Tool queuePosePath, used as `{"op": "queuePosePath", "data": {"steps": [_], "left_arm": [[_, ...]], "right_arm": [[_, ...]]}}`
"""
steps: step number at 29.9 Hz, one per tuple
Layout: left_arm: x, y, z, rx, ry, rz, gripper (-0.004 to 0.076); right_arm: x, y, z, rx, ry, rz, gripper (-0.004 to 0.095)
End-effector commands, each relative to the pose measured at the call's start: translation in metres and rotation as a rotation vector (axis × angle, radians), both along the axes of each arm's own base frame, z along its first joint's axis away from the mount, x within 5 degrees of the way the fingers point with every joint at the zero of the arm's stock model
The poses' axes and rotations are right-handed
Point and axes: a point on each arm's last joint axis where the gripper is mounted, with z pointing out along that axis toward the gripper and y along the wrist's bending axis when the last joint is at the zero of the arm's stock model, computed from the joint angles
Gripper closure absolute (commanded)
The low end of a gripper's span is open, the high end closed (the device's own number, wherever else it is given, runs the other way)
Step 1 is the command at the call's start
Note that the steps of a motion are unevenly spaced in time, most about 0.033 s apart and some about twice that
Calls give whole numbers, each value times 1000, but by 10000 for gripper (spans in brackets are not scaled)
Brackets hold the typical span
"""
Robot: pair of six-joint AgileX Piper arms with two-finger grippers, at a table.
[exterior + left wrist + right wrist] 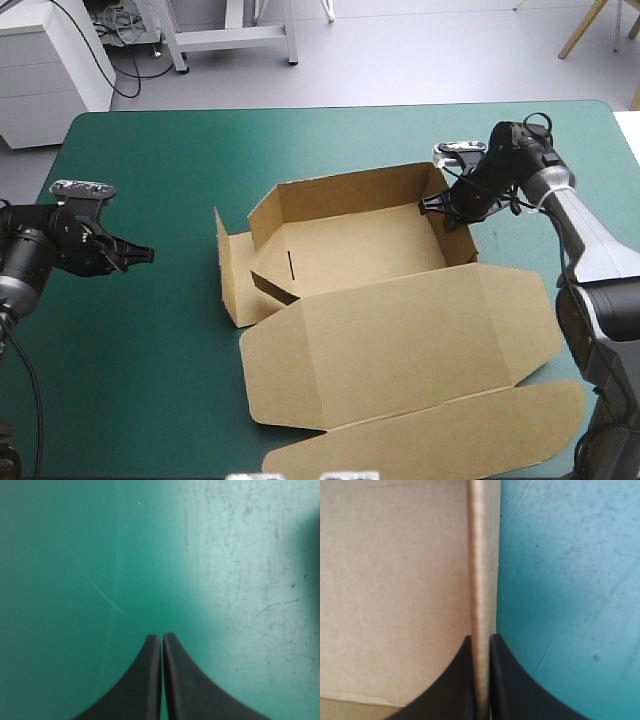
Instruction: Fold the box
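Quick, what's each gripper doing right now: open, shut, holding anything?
Left gripper: shut, holding nothing.
Right gripper: shut on the box, pinching a raised wall.

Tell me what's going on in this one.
The right gripper has its jaws shut on the right wall of the box. The box is half folded: its far and right walls are up, and the lid lies flat toward the near edge. The left gripper, jaws shut, hangs over bare cover left of the box, apart from it.
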Motion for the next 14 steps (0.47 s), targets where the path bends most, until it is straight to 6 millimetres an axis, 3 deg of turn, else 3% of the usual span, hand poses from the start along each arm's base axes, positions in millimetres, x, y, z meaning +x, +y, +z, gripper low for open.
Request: {"op": "queuePosePath", "data": {"steps": [1, 10, 14], "left_arm": [[1, -2, 14, 10, -68, -17, 727], [4, -3, 14, 40, -88, -86, 723], [4, -3, 14, 48, -87, -114, 646]], "right_arm": [[-21, -16, 63, 102, -149, -9, 927], [-61, -56, 128, 117, -335, -108, 927], [-75, -59, 144, 115, -383, -114, 927]]}}
